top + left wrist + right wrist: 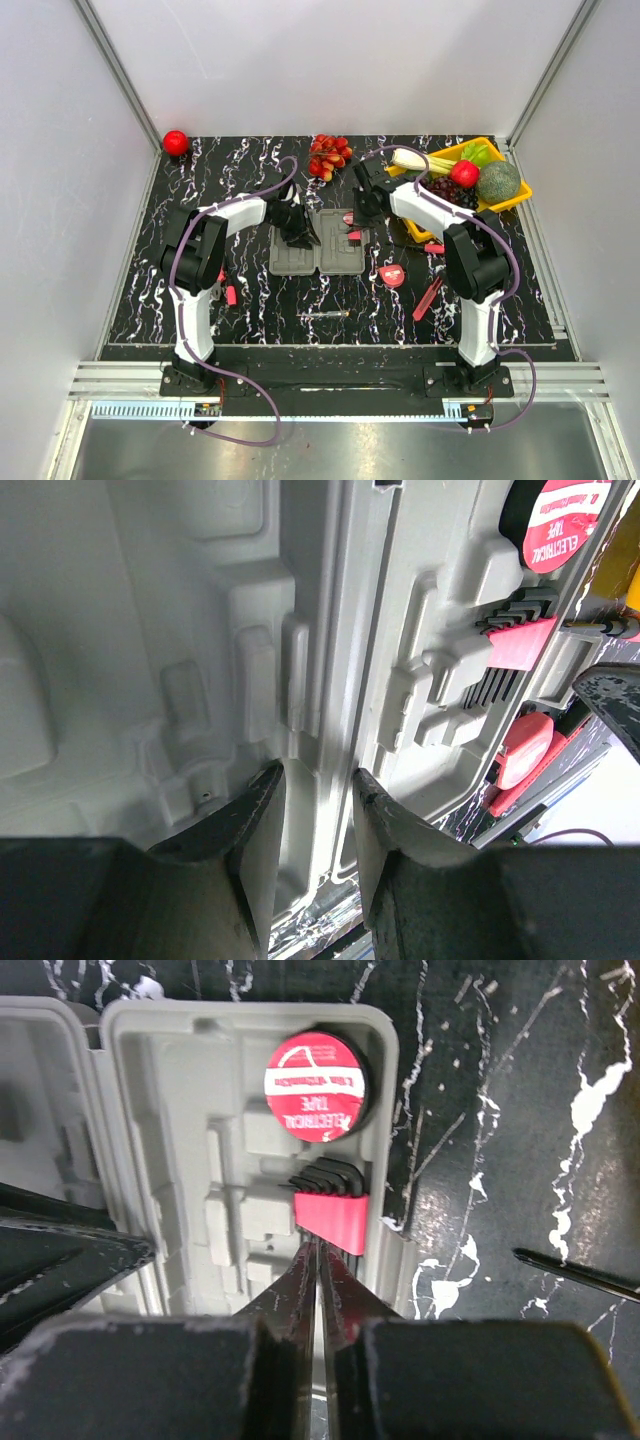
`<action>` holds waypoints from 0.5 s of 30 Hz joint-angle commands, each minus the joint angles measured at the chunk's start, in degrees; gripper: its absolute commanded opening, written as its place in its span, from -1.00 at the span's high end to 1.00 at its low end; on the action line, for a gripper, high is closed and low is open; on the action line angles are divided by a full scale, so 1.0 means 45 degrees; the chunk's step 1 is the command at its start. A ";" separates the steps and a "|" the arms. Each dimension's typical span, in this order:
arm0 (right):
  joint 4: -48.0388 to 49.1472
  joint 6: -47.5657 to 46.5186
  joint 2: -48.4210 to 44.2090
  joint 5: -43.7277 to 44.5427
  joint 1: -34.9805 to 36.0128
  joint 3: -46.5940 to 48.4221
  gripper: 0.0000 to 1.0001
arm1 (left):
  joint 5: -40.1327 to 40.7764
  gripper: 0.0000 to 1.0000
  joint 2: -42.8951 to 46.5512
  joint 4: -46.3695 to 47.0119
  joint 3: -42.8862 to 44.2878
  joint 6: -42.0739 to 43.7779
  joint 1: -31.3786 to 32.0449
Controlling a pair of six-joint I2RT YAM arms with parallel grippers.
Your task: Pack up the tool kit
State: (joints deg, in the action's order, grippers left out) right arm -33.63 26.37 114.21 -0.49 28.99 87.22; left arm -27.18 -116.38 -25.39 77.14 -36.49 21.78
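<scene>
1. Right wrist view: my right gripper [318, 1252] has its fingers drawn almost together, with only a sliver between the tips. The tips touch the 6 o'clock edge of the red hex key holder [330, 1222]. I cannot tell whether they pinch anything.
2. This view shows the holder seated in a moulded slot of the open grey case [180, 1110]. A roll of electrical tape [315, 1085] sits in the round pocket at 12 o'clock of it.
3. Left wrist view: my left gripper [318, 773] is part open, one finger on either side of the case's hinge ridge. I cannot tell whether the pads press on it. Here I see the moulded pockets of the other half, at 9 o'clock.
4. Top external view shows the loose tools. The case lies open and flat mid-table [500, 300] between my arms. A round tape measure [393, 274] lies near it at 4 o'clock, and a long red-handled tool [428, 298] lies just beyond that. A screwdriver [325, 315] lies apart at 6 o'clock.
5. My left forearm reaches toward 3 o'clock and my right toward 10 o'clock. Both wrists are bent down over the case.
6. A yellow tray [510, 200] of fruit sits at 2 o'clock, and red grapes [330, 155] at 12 o'clock.
</scene>
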 commanded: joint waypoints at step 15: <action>-0.0925 0.0038 0.1357 0.1671 0.0588 0.1087 0.84 | 0.0805 0.29 -0.0525 -0.0394 -0.0444 0.0179 -0.0035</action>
State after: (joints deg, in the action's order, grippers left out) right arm -36.05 26.09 119.13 3.07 30.87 90.54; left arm -27.18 -116.38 -25.39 77.12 -36.49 21.78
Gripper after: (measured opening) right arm 0.077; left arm 0.362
